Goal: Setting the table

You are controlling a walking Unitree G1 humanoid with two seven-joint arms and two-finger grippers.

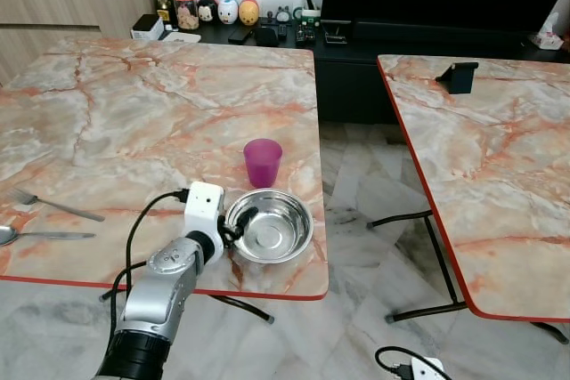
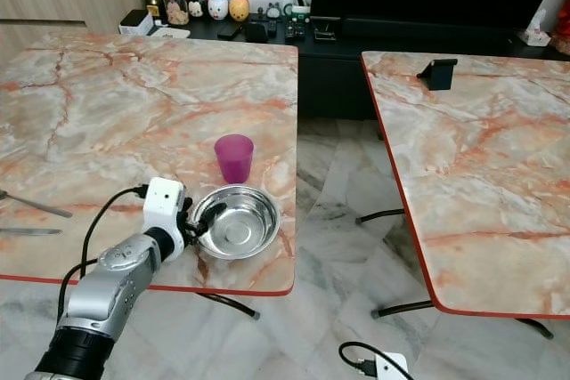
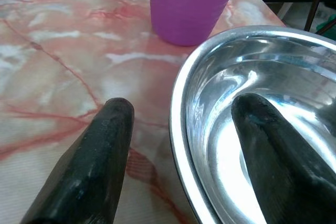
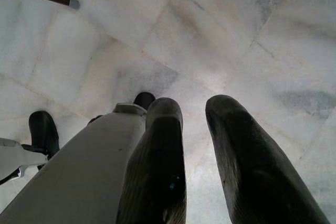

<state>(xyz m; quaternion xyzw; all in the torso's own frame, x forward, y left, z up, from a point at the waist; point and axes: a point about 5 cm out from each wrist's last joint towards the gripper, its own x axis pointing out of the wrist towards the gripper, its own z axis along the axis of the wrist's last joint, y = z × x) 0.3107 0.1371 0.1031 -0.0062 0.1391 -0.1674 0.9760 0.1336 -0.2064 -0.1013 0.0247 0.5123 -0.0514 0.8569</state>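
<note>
A steel bowl point(image 1: 272, 229) sits near the front right corner of the marble table point(image 1: 134, 104). Just behind it stands a purple cup point(image 1: 263, 162). My left gripper point(image 1: 239, 227) is open at the bowl's left rim. In the left wrist view one finger point(image 3: 262, 145) reaches inside the bowl point(image 3: 236, 61) and the other finger point(image 3: 100, 150) is outside above the tabletop, with the cup point(image 3: 189, 3) beyond. A fork point(image 1: 53, 206) and a spoon point(image 1: 44, 236) lie at the table's front left. My right gripper point(image 4: 194, 108) hangs open over the floor.
A second marble table point(image 1: 499, 157) stands to the right, with a black stand point(image 1: 457, 76) on it, and a strip of tiled floor point(image 1: 365, 193) runs between the tables. A dark low cabinet point(image 1: 356, 42) at the back holds a jar point(image 1: 186, 8) and small figurines.
</note>
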